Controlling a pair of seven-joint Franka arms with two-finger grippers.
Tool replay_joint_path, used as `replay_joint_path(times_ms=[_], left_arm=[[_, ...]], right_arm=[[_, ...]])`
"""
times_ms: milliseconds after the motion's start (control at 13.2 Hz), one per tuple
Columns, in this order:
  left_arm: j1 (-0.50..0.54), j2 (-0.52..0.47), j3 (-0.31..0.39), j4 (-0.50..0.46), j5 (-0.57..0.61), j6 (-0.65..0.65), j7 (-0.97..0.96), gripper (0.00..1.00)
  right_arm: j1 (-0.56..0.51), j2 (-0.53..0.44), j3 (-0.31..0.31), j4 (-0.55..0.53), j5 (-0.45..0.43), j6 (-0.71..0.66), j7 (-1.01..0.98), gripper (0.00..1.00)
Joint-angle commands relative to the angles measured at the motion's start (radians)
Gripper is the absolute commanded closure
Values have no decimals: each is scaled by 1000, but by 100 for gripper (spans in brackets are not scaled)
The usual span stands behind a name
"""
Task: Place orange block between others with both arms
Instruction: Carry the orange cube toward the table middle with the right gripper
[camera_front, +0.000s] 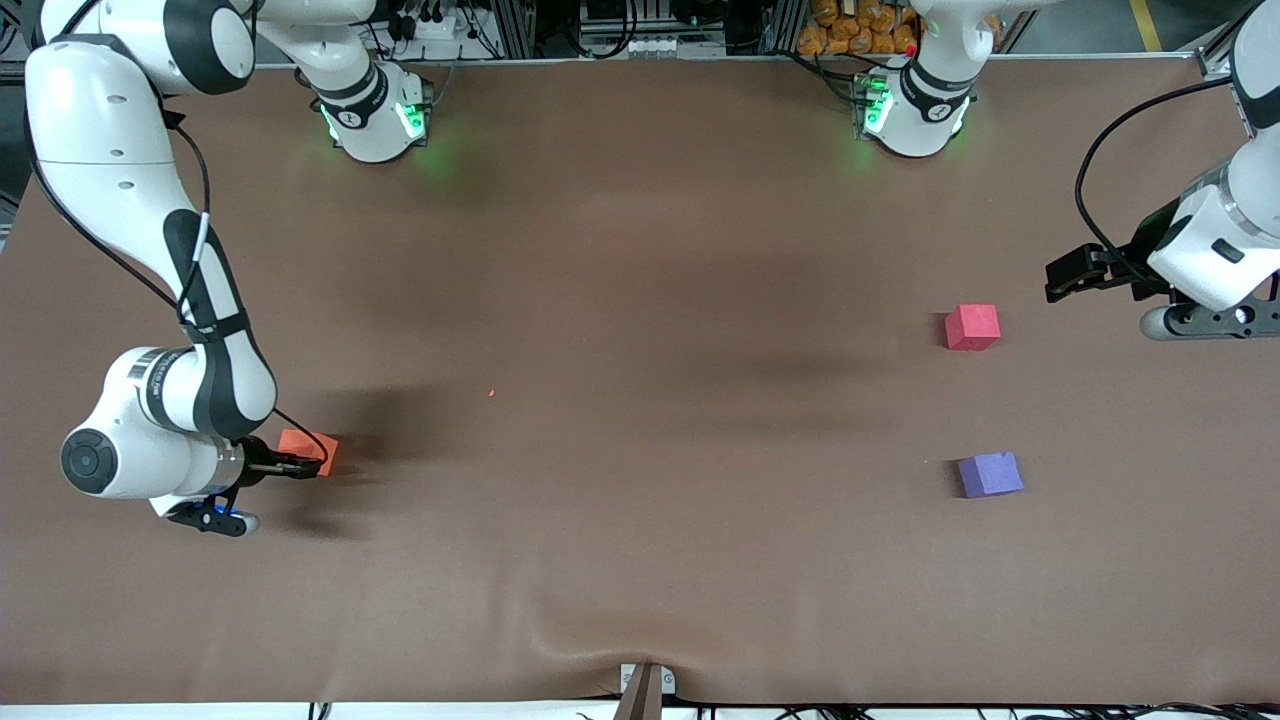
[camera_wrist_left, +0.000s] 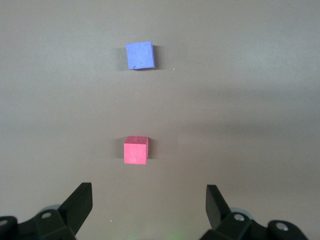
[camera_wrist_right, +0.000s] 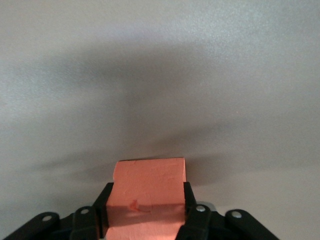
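The orange block (camera_front: 312, 450) sits on the brown table at the right arm's end, and my right gripper (camera_front: 300, 466) is shut on it. In the right wrist view both black fingers press the sides of the orange block (camera_wrist_right: 149, 192). At the left arm's end lie the others: a red-pink cube (camera_front: 972, 327) and, nearer the front camera, a purple cube (camera_front: 990, 474), with a bare gap between them. My left gripper (camera_front: 1070, 280) hangs open high above the table, holding nothing. Its wrist view shows the red-pink cube (camera_wrist_left: 136, 150) and the purple cube (camera_wrist_left: 140, 55).
The brown table cloth (camera_front: 640, 400) has a wrinkle at the front edge by a small clamp (camera_front: 645, 685). A tiny red speck (camera_front: 491, 393) lies mid-table. The two arm bases (camera_front: 375, 115) (camera_front: 910, 110) stand along the edge farthest from the front camera.
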Motion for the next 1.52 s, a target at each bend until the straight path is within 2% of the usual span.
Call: replay_joint_path(times_ms=[0, 152, 304, 684, 911, 1139, 1291, 1443], left_arm=[[5, -35, -7, -18, 16, 8, -3, 0], [5, -41, -7, -21, 15, 19, -7, 0], [5, -59, -8, -41, 13, 43, -12, 0], [3, -70, -8, -56, 12, 57, -20, 0], [2, -69, -8, -56, 12, 56, -20, 0], [-3, -61, -8, -56, 12, 56, -20, 0], [-3, -55, -8, -56, 12, 56, -20, 0], [-9, -50, -8, -56, 10, 56, -20, 0]], right_arm=[[27, -16, 5, 13, -14, -10, 21, 54], [60, -38, 9, 24, -1, -57, 24, 53], [112, -38, 11, 80, 4, -137, 33, 53], [347, -32, 12, 101, 12, -143, 331, 52], [430, -25, 12, 114, 96, -111, 349, 48], [539, -12, 12, 113, 131, -1, 354, 48], [590, -2, 12, 111, 215, 13, 354, 48], [625, 2, 11, 107, 338, 42, 372, 48]])
